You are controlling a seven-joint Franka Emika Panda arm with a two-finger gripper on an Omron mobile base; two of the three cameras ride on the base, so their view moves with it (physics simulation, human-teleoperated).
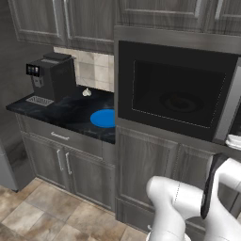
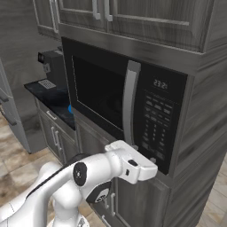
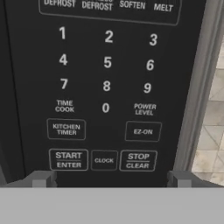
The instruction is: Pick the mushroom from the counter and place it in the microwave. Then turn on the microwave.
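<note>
Black counter (image 1: 66,115), coffee machine (image 1: 52,75), whitish lump (image 1: 87,92), blue plate (image 1: 103,118)

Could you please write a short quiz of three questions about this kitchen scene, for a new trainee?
1. True or false: the microwave door is shut.
2. In the hand view, which button lies nearest the left fingertip of the claw? A) START ENTER B) STOP CLEAR C) MELT
3. What colour is the round plate on the counter?

Key: 1 true; 2 A, the START ENTER button; 3 blue.
</note>
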